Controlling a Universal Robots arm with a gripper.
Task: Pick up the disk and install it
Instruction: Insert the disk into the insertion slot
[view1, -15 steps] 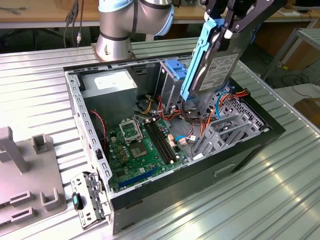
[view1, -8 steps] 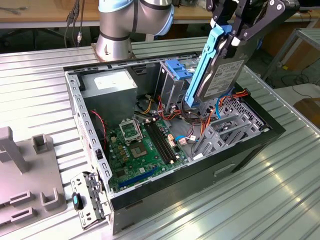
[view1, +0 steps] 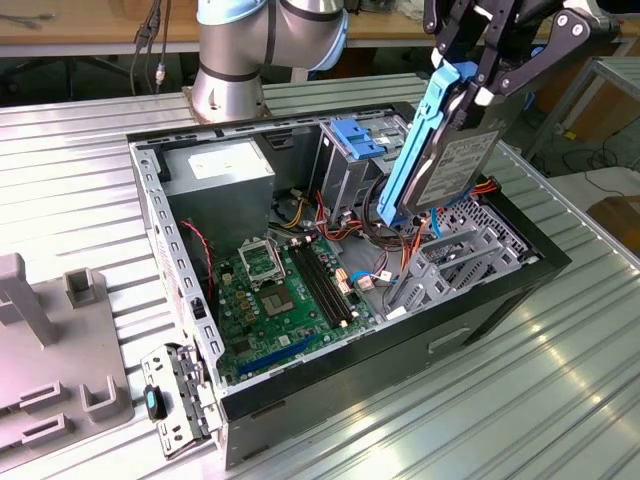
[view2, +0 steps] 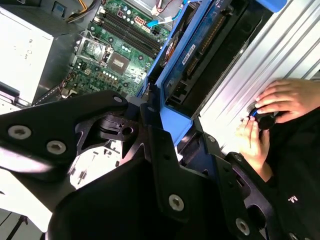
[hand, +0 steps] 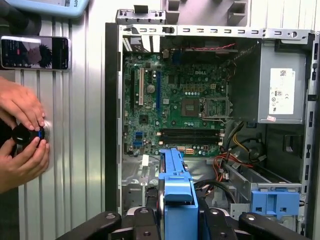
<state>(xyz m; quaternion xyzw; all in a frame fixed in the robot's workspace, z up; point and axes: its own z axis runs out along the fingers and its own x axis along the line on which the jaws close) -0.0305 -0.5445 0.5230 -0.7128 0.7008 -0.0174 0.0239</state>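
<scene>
1. Table (view1: 560, 380): ribbed metal top. It carries the case, with a grey fixture (view1: 50, 370) on the exterior view's left.
2. Case (view1: 330, 385): lies on its side w/ the side panel off and the interior exposed. PSU (view1: 215, 175) and board (view1: 285, 300) are fitted inside.
3. Arm (view1: 260, 40): base is mounted at the table's far edge, behind the case.
4. Cage (view1: 345, 180): silver, at the far end of the case, blue latch (view1: 355, 135) on top. No disk seen seated in it.
5. Disk (view1: 450, 165): grey metal in a blue carrier, held on edge and tilted. It is off the table, above the case's bay end. Its lower end hangs over the cables and appears clear of the cage. Both wrist views show the carrier running away from the fingers toward the open case.
6. Gripper (view1: 465, 80): jaws clamped on the disk's upper end, one per side.
7. Person's hands (hand: 22, 130): on a small black object on the table, beside the case, apart from the work.
8. Status, as judged: pick-up done. Install not done, as the disk is neither in a bay nor latched.
</scene>
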